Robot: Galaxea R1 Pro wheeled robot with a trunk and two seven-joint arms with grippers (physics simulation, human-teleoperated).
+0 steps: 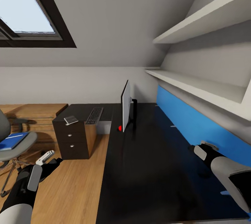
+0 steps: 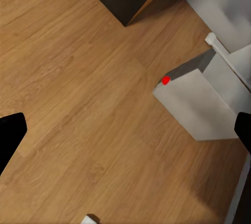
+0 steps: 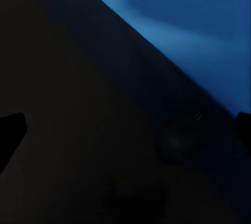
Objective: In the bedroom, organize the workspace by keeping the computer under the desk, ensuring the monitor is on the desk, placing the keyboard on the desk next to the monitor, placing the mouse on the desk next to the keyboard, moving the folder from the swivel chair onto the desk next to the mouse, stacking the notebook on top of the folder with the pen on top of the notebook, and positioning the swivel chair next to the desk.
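Observation:
The monitor (image 1: 126, 107) stands edge-on on the black desk (image 1: 146, 168). Beyond it lie the keyboard (image 1: 94, 115) and the grey notebook (image 1: 71, 120), above the drawer unit (image 1: 71, 140). At the far left the blue folder (image 1: 12, 141) rests on the swivel chair (image 1: 19, 145). My left gripper (image 1: 47, 157) (image 2: 125, 135) hangs open over the floor, facing the grey computer (image 2: 196, 104) beside a white desk leg (image 2: 225, 57). My right gripper (image 1: 198, 149) (image 3: 125, 130) is open above the desk, over a small dark dome, seemingly the mouse (image 3: 179, 140).
A long blue wall panel (image 1: 195, 123) runs behind the desk, under white shelves (image 1: 202, 84). A low light-wood cabinet (image 1: 35, 112) stands by the far wall behind the chair. Wood floor (image 1: 69, 189) lies between chair and desk. A skylight (image 1: 28, 11) sits in the sloped ceiling.

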